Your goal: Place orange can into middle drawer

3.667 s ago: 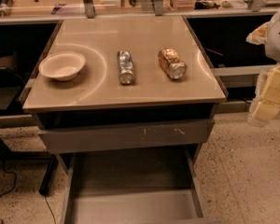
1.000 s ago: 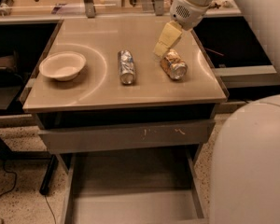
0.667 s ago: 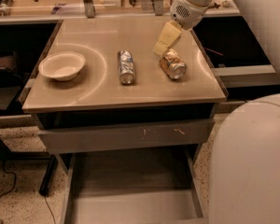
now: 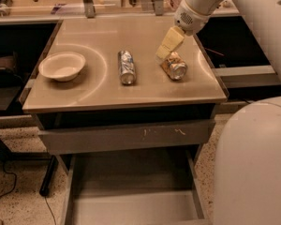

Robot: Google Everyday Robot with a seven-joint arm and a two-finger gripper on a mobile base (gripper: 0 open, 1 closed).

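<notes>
The orange can point(image 4: 174, 65) lies on its side on the right part of the tabletop point(image 4: 145, 88), its silver end toward me. My gripper point(image 4: 167, 46) hangs from the white arm at the upper right, its pale fingers just above and behind the can's far end. The middle drawer point(image 4: 131, 191) stands pulled open below the table, its smooth grey floor bare.
A slim silver-blue can point(image 4: 126, 66) lies on its side in the table's middle. A white bowl point(image 4: 62, 65) sits at the left. A shut grey drawer front with small orange scratches point(image 4: 126, 136) is above the open drawer. My white arm body point(image 4: 253, 163) fills the lower right.
From 3.7 s ago my arm swung in from the right edge to above the orange can. In the last second it has barely moved. The cans and bowl have not moved.
</notes>
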